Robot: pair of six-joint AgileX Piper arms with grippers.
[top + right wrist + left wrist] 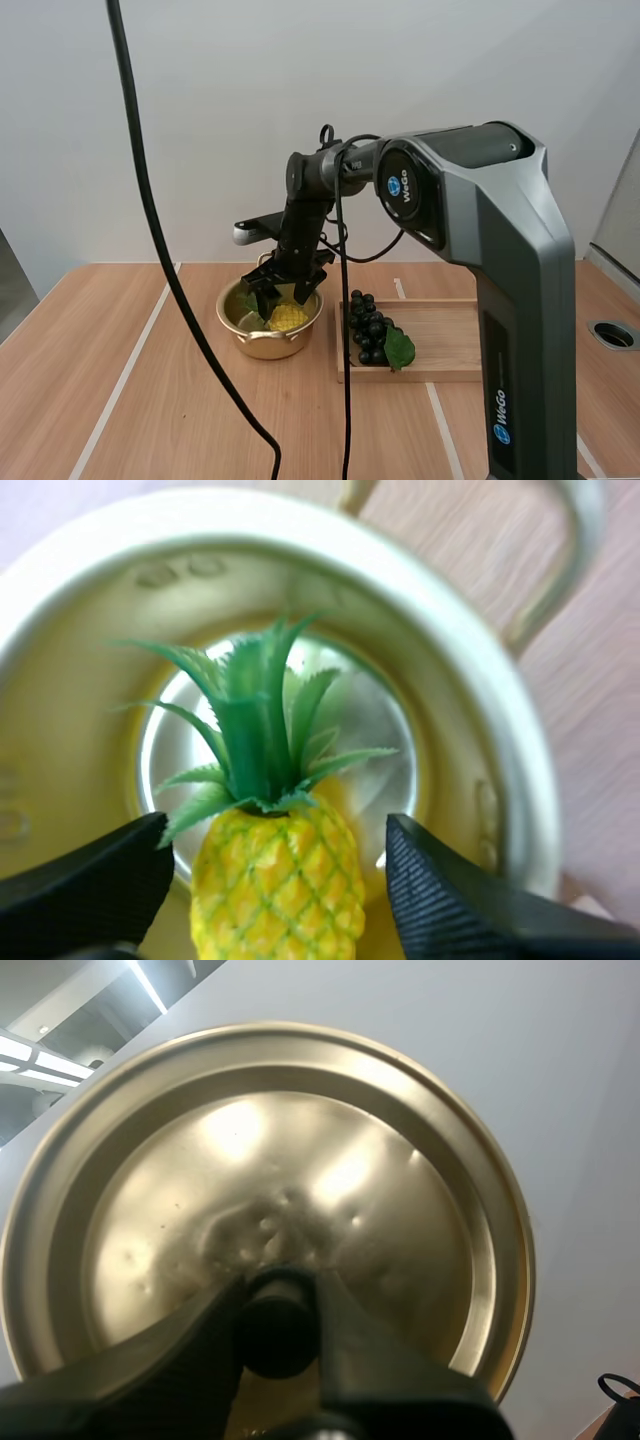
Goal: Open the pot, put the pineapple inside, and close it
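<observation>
Gold-coloured round metal pot (262, 345) sits open on the light wooden table (60, 380), just left of a flat wooden tray (450, 335) with a bunch of dark grapes (366, 326) at its left end. So step one looks done: the shallow gold metal lid (270, 1160) is off and my left gripper (278, 1295) is clamped on its black knob (275, 1330), holding it up in the air. Step two looks pretty much done too. The yellow plastic pineapple (275, 890) with its green leafy crown is inside the pot, and my right gripper (278, 825) hangs over it with the fingers spread wide, one each side, not touching it as far as I can see. What's left imo: pull the right arm out, bring the lid over, set it on. Hard to make out: the pineapple's bottom end is cut off between the fingers, so I can't tell if it lies flat on the pot floor, and no clue where the lid hangs relative to the pot
</observation>
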